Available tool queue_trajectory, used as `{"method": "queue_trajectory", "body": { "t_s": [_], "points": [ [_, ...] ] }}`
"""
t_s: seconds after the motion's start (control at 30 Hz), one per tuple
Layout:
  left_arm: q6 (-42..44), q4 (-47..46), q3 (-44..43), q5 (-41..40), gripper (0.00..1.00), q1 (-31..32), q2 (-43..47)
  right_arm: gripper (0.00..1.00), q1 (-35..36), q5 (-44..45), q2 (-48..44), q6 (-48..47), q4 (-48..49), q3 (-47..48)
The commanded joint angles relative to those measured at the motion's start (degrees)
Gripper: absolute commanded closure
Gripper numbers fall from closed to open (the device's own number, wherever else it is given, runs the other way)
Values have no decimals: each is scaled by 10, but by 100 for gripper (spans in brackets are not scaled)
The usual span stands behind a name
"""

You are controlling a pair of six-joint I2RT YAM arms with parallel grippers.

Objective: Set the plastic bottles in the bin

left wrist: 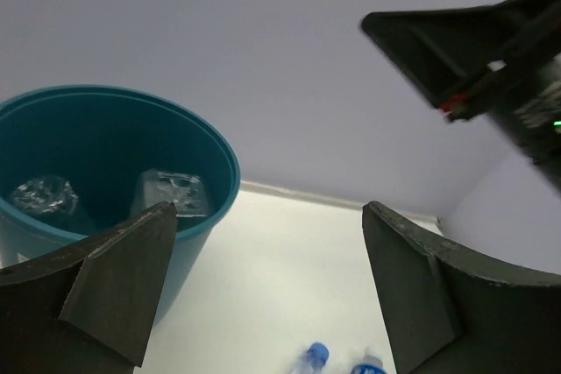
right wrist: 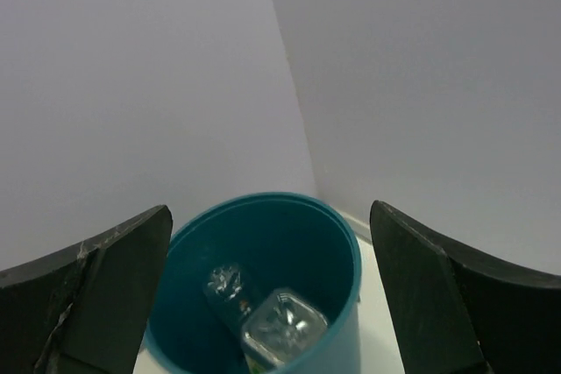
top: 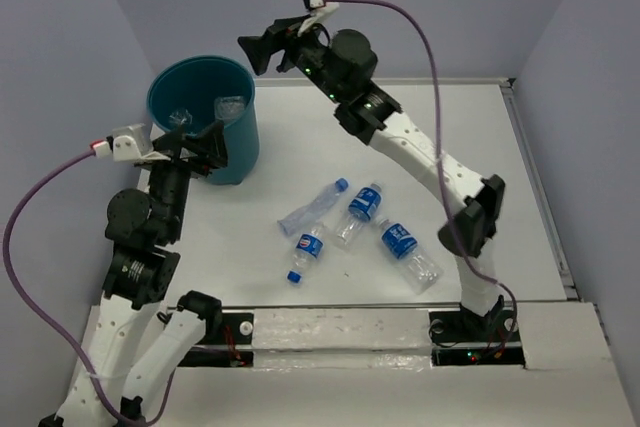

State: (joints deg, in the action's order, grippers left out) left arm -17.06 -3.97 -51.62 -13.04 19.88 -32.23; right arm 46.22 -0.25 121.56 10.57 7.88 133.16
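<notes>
The teal bin [top: 240,152] stands at the back left of the table, with two clear plastic bottles inside [top: 232,107] [top: 180,117]. Both wrist views show them: a squarish one [right wrist: 282,326] and a rounder one [right wrist: 226,282]. Several small bottles with blue caps and labels lie mid-table [top: 313,209] [top: 363,209] [top: 408,247] [top: 307,252]. My left gripper [top: 200,139] [left wrist: 267,251] is open and empty, by the bin's near side. My right gripper [top: 262,47] [right wrist: 270,243] is open and empty, raised above and right of the bin.
Lilac walls close the table at the back and sides. A raised rim [top: 530,147] runs along the table's right edge. My right gripper's jaw [left wrist: 456,50] shows at the upper right of the left wrist view. A blue cap and a blue label show at its bottom edge.
</notes>
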Motion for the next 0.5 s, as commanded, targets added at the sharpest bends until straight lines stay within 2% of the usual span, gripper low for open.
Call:
{"method": "queue_trajectory", "body": {
  "t_s": [0.0,0.03,0.07,0.1,0.17,0.3,0.37,0.47],
  "points": [
    [25,43,-64,120,3,9,-69,1,-6,25,-217,-89,-32,-224],
    [23,68,-76,181,3,14,-89,1,-16,43,-299,-93,-47,-285],
    [20,89,-81,207,3,17,-108,1,-23,47,-339,-91,-57,-344],
    [15,125,-83,228,3,23,-128,1,-32,48,-375,-80,-67,-450],
    [15,146,-67,232,4,56,-172,4,-56,39,-472,-40,-104,-548],
    [12,186,-48,93,4,142,-236,7,-61,46,-583,4,-194,-740],
    [5,194,-59,43,4,171,-266,13,-61,70,-618,31,-213,-791],
    [0,198,-91,-16,8,198,-331,15,-61,94,-678,63,-241,-870]
  ]
}}
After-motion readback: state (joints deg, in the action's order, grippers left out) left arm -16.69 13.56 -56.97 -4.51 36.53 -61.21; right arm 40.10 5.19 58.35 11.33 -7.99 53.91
